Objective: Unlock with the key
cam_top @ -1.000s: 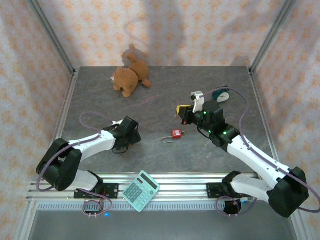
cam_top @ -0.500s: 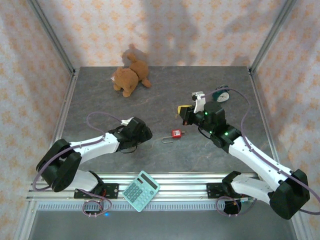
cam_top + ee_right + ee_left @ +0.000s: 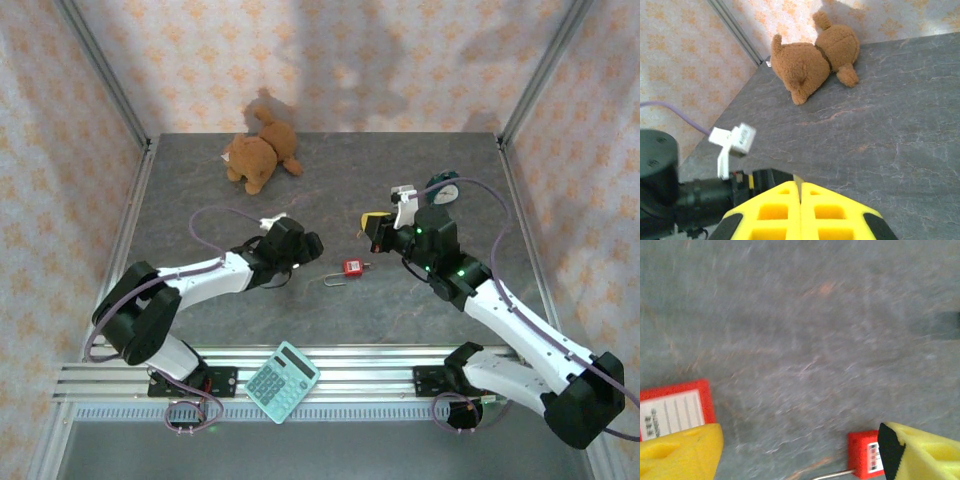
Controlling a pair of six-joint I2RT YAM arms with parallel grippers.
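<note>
Grey marbled tabletop (image 3: pixel 200 200), patterned cloth walls on three sides.

Left gripper (image 3: pixel 308 245): jaws wide apart, holding nothing. In the wrist view its yellow foam pads (image 3: pixel 682 450) sit at the two lower corners.

Small red box-shaped padlock with a thin metal shackle (image 3: pixel 352 267): lies flat on the table just ahead of the left gripper and just inside its right-hand pad (image 3: pixel 866 459). No contact visible.

Right gripper (image 3: pixel 372 228): beyond the padlock, yellow pads pressed together (image 3: pixel 801 192). Key not made out, so cannot tell whether anything is pinched.

Handling, as a judgement:
- The body looks rigid and light, and will likely skate on this smooth top if nudged.
- The shackle is thin and would swivel.
- Best hold is across the flat sides of the red body, with the keyway end left clear.
</note>
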